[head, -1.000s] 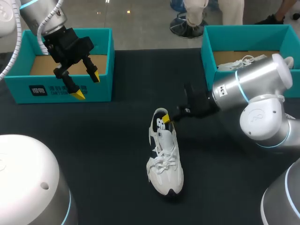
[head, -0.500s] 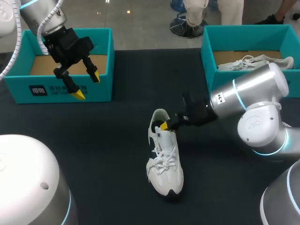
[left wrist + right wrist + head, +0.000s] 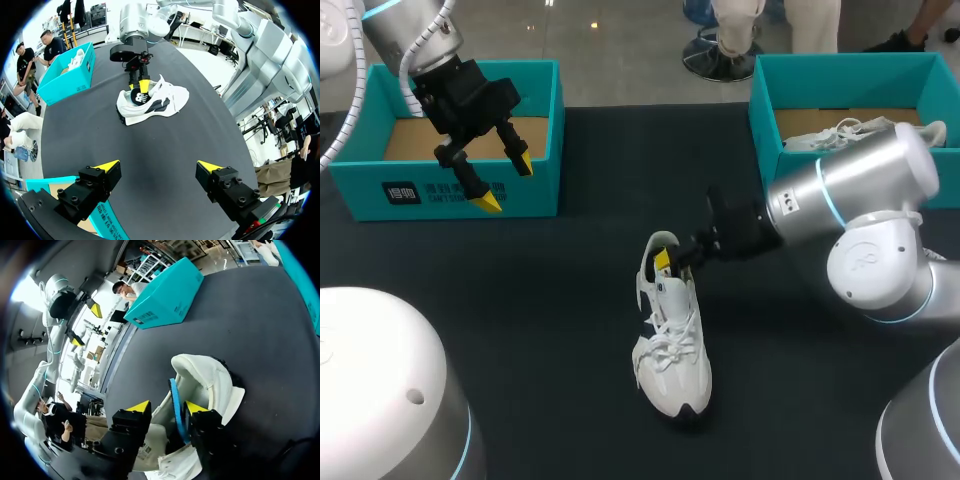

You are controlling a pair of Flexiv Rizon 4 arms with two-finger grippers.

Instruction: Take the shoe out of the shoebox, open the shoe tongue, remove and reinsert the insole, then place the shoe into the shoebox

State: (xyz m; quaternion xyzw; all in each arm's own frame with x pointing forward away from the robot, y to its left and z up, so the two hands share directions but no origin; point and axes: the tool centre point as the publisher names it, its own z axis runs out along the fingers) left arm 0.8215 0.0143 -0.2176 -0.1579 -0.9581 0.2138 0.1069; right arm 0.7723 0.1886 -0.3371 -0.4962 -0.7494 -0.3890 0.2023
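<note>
Right claw (image 3: 167, 407): spread, yellow tips down at the heel opening of the white sneaker (image 3: 672, 340). Between its fingers, the blue insole (image 3: 176, 400), standing on edge. Close against one finger, apart from the other (so not pinched from both sides, as far as can be made out).

Outward from there: sneaker lying on the dark tabletop (image 3: 570, 300), toe toward the robot, heel toward the far boxes, well apart from both. At the right, a teal shoebox (image 3: 840, 68) with another white shoe (image 3: 830, 133) inside. At the left, a second teal shoebox (image 3: 460, 190), only its cardboard floor showing.

Left claw (image 3: 158, 167): spread wide and empty, hanging over the front wall of the left box, far from the sneaker.

Judged progress:
- Done: shoe out of its box and set down.
- Uncertain: the tongue step, since the lacing looks loose but the tongue itself is hard to make out (probably opened, given the access to the inside).
- Under way: insole removal, with the insole lifted at the heel but not yet clear of the shoe.
- Left to do: drawing the insole fully out, sliding it back in flat, and returning the sneaker to the shoebox.
</note>
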